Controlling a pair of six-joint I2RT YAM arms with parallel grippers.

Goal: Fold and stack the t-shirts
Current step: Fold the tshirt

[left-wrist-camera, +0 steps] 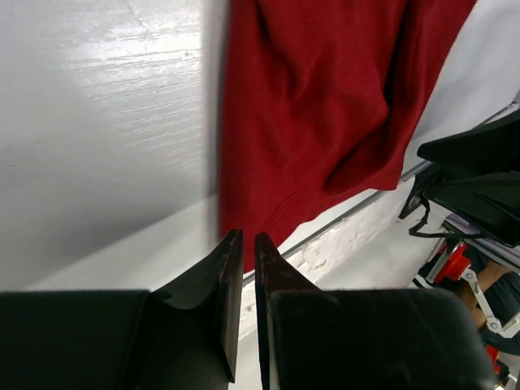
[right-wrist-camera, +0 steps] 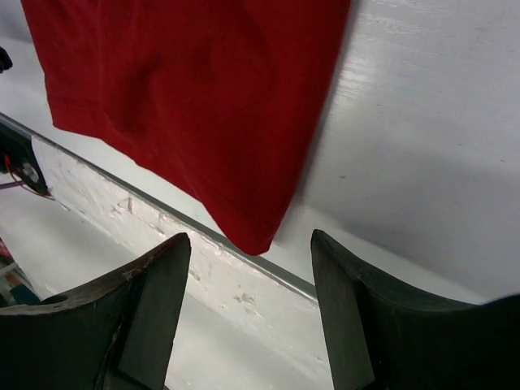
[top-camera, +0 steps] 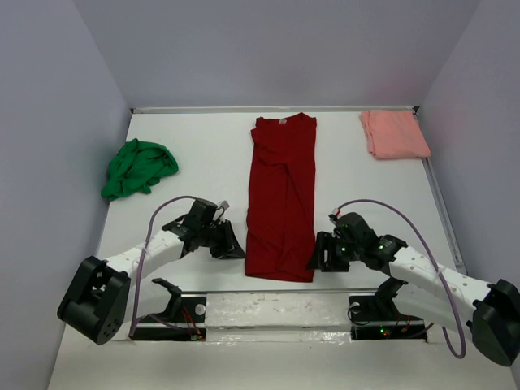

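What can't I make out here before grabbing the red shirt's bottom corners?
- Left wrist view: red shirt's corner meets the left end effector; contact unclear.
- Both wrist views: top edge cuts off the shirt's upper part.
- Top view: green shirt is bunched; its folds hide sleeves and collar.
- Top view: pink shirt's layers too small to count.
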